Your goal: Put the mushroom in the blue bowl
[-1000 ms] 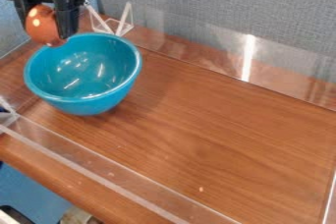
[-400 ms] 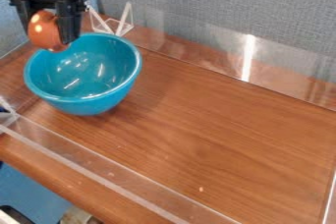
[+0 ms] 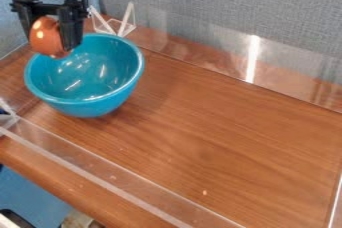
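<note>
The mushroom (image 3: 47, 36), a small reddish-brown egg shape, hangs in the air at the far left, just above the back-left rim of the blue bowl (image 3: 86, 82). My gripper (image 3: 50, 40) points straight down and is shut on the mushroom, its black fingers (image 3: 70, 30) on either side of it. The bowl is a large glossy turquoise one standing on the wooden table, with nothing visible inside.
The wooden table (image 3: 214, 122) stretches to the right and front. Clear plastic walls (image 3: 254, 57) border it at the back and along the front edge. A thin white wire stand (image 3: 123, 20) sits behind the bowl. A grey wall rises at the back.
The gripper with the mushroom has drifted very slightly; it stays shut on the mushroom above the bowl's back-left rim. The bowl has not moved.
</note>
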